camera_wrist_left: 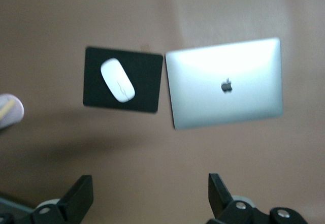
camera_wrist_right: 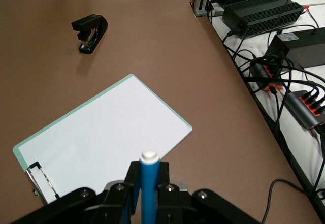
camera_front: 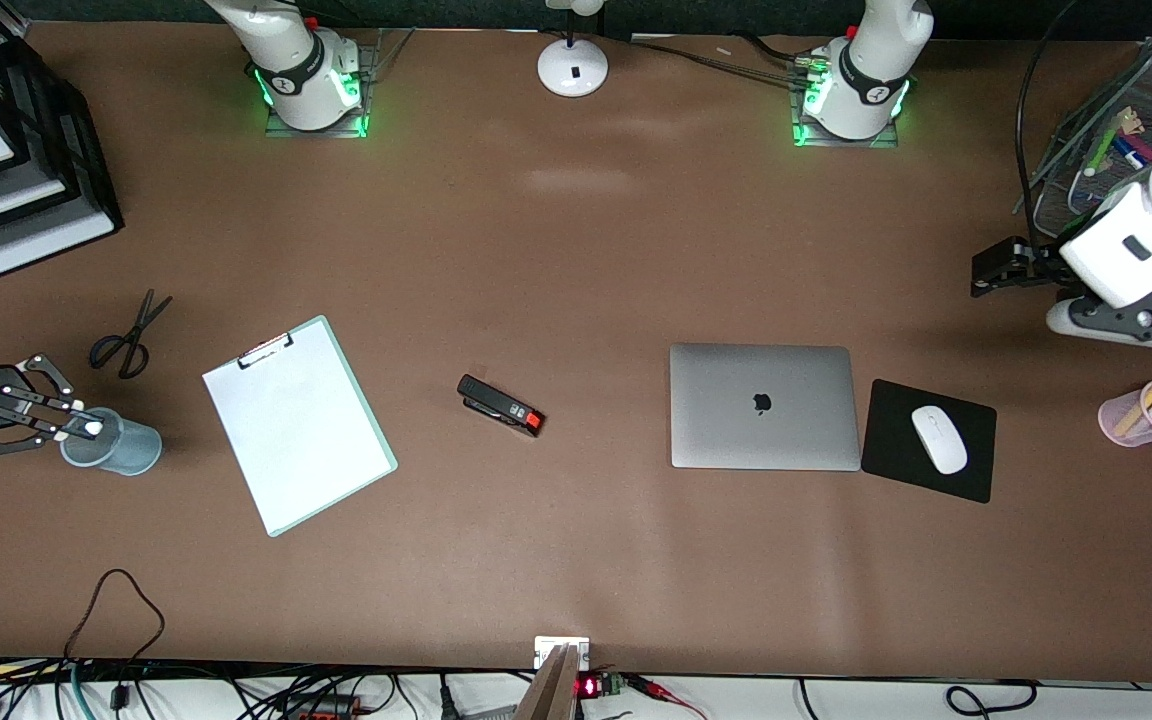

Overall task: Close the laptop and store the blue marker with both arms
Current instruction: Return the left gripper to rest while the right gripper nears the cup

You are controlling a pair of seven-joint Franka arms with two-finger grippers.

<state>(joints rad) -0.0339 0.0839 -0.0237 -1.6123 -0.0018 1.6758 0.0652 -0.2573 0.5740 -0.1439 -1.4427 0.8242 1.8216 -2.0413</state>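
Brown table [camera_front: 576, 250], right tool [camera_front: 76, 425] clamping blue marker [camera_wrist_right: 150, 183]

High front camera, wrist cameras angled tableward, all sharing laptop [camera_front: 764, 406], probably.

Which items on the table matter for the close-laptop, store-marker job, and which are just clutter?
Job:
laptop, lid already shut
blue marker, held in right gripper over the blue-grey cup
left gripper, open, waiting above the table

Clutter:
clipboard
stapler
scissors
mouse on mouse pad
pink pen cup
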